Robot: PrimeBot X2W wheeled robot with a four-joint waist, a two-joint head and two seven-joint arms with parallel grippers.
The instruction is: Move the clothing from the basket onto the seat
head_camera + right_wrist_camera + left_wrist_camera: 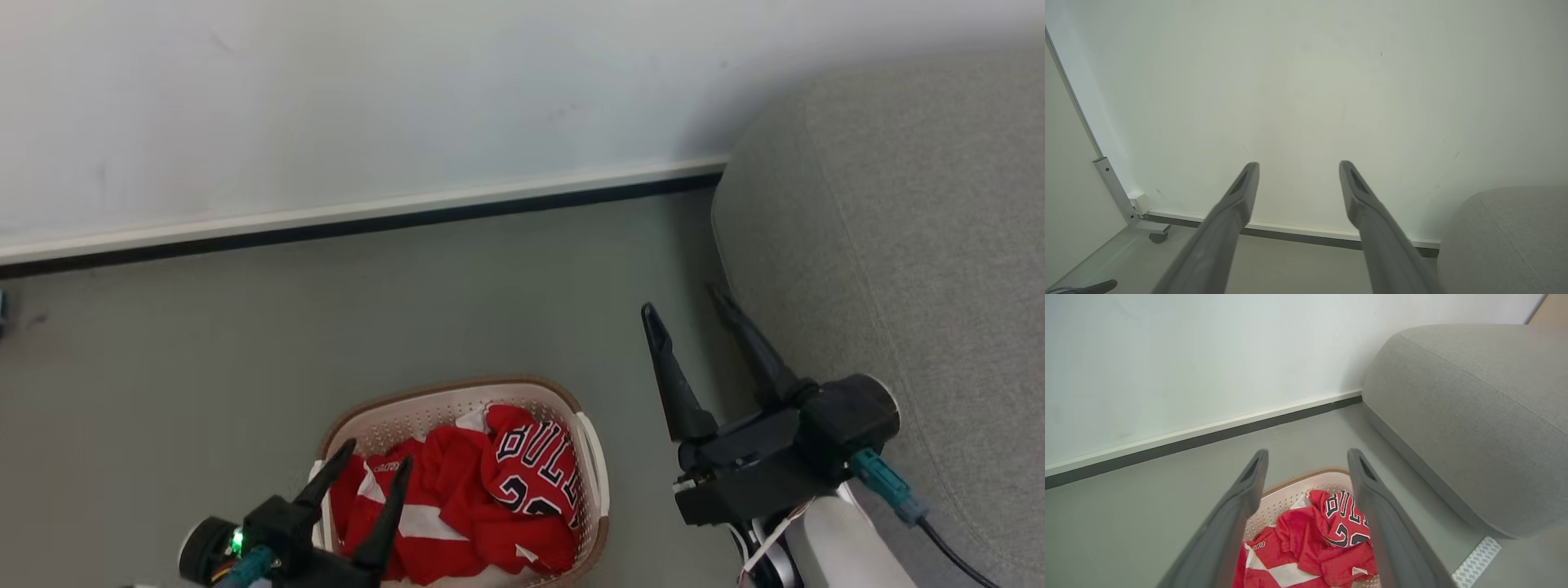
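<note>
Lying in a crumpled heap, the clothing fills the basket, which stands on the grey floor in front of the wall. A red jersey with black-and-white letters and numbers sits on top toward the sofa side, and a red piece with a broad white stripe lies beside it. The sofa rises to the basket's right, apart from it, with bare floor between. The left tool is over the basket's left part, its two fingers spread with nothing between them; whether they touch the fabric I cannot tell. The right tool hangs between basket and sofa, likewise spread and empty, one fingertip close to the sofa's rounded edge. In the right wrist view it points at the wall.
</note>
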